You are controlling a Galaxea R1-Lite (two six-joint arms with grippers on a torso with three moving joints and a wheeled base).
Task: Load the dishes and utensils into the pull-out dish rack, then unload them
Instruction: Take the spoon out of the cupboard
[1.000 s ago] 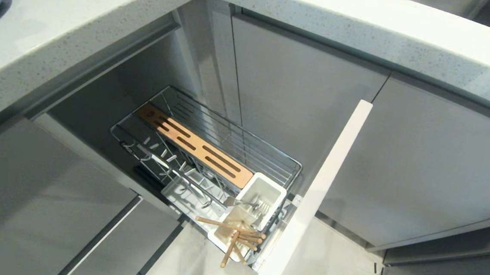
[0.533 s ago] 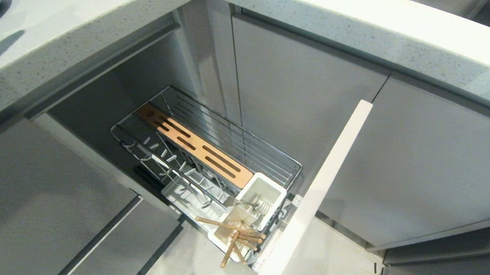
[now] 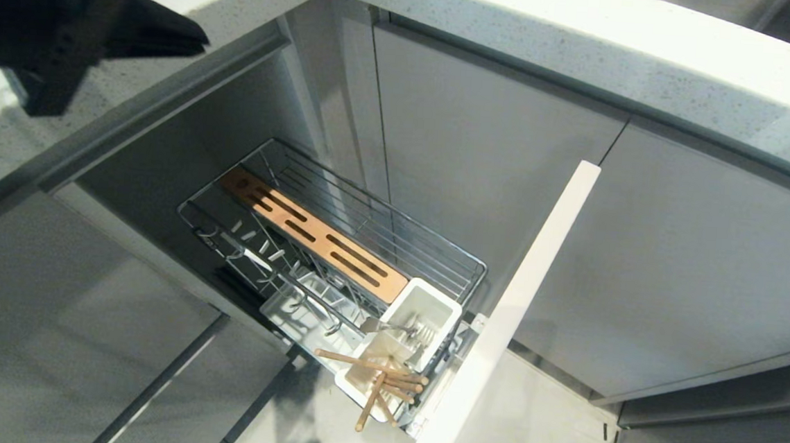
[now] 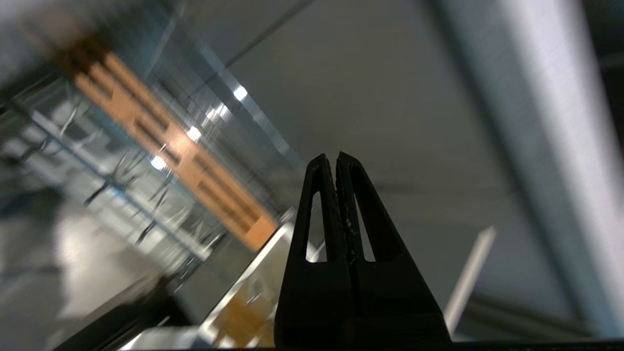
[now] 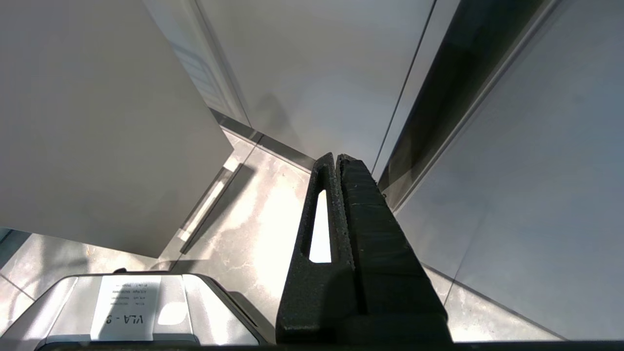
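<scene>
Since the earlier frame the left tool (image 3: 172, 29) has swung in over the table (image 3: 588, 47), fingers pressed together and empty. In the pull-out dish rack (image 3: 367, 226) only the chopsticks (image 3: 373, 380) and silver cutlery (image 3: 405, 330) sit in the cup. No plate or bowl shows, so loading looks unfinished; the right tool (image 5: 336, 163) hangs closed near the floor.

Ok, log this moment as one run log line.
left gripper: shut, empty, above countertop edge | right gripper: shut, parked | chopsticks: in white utensil cup
</scene>
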